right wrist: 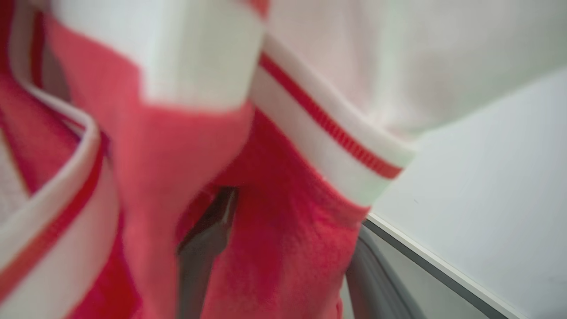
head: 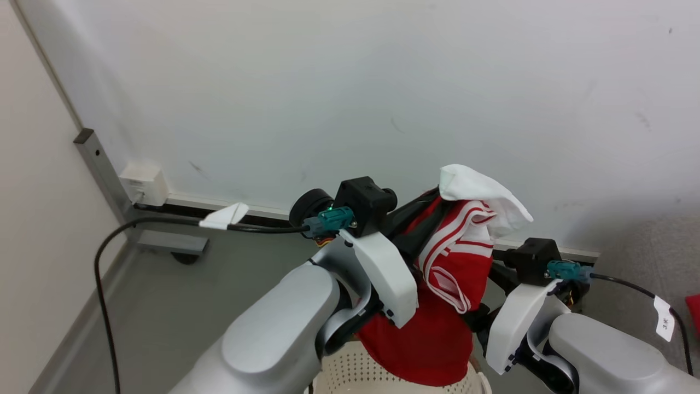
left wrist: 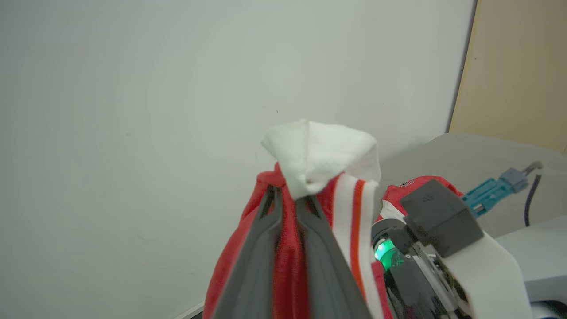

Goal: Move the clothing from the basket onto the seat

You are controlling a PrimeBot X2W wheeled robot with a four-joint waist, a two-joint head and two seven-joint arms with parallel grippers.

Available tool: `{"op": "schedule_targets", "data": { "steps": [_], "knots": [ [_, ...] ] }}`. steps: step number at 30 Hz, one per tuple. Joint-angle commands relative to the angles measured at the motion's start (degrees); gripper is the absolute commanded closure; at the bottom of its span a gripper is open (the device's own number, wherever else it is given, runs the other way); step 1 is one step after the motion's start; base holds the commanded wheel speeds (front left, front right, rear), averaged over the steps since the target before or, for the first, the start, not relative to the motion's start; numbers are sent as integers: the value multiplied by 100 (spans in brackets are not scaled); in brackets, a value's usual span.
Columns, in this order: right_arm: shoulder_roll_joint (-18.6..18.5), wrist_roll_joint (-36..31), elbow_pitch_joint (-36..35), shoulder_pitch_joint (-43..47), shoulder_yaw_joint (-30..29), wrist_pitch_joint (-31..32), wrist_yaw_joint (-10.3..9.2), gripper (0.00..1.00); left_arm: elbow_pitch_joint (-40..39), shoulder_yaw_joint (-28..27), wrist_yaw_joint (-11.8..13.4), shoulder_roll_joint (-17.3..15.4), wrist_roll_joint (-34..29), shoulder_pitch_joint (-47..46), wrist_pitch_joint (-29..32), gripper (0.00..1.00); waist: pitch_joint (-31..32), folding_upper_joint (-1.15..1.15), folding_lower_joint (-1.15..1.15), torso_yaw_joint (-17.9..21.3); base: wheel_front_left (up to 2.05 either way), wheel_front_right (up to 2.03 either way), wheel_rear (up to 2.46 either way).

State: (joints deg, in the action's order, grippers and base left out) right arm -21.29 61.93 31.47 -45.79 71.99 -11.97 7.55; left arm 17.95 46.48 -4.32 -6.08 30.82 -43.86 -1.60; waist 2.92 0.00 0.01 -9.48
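Smooth grey floor [head: 164,312] runs to white wall [head: 350,82], pale skirting strip [head: 219,203] at join. Flat grey metal foot [head: 172,242] rests on floor near left corner. At bottom edge, cream-white perforated plastic basket [head: 350,375]; its base hidden.

Count of items, placed relative to the basket [head: 350,375], of which there is one.

- Clothing [head: 448,262]: one red-and-white bundle directly above the basket; whether it is one garment or several cannot be told.
- Grippers, two: left gripper [left wrist: 288,197] and right gripper [right wrist: 292,212], both above the basket.
- Connectors, two: left teal connector [head: 333,219], right teal connector [head: 563,269].
- Cables, two: left black cable [head: 164,221], right black cable [head: 629,284], each with one white tag.
- Wall box [head: 143,184]: one, far up-left of the basket.
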Motion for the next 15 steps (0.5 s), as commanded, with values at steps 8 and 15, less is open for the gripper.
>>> {"op": "schedule_targets", "data": {
  "steps": [8,15],
  "knots": [
    [212,209,235,-110,143,-151,-13,100,125,10,5,-12,92,-83,-48,100,33,0,-1,-141,0,0,0],
    [96,279,89,-88,148,-292,-13,100,250,-66,97,-147,129,40,-100,100,74,0,-1,16,0,0,0]
  ]
}}
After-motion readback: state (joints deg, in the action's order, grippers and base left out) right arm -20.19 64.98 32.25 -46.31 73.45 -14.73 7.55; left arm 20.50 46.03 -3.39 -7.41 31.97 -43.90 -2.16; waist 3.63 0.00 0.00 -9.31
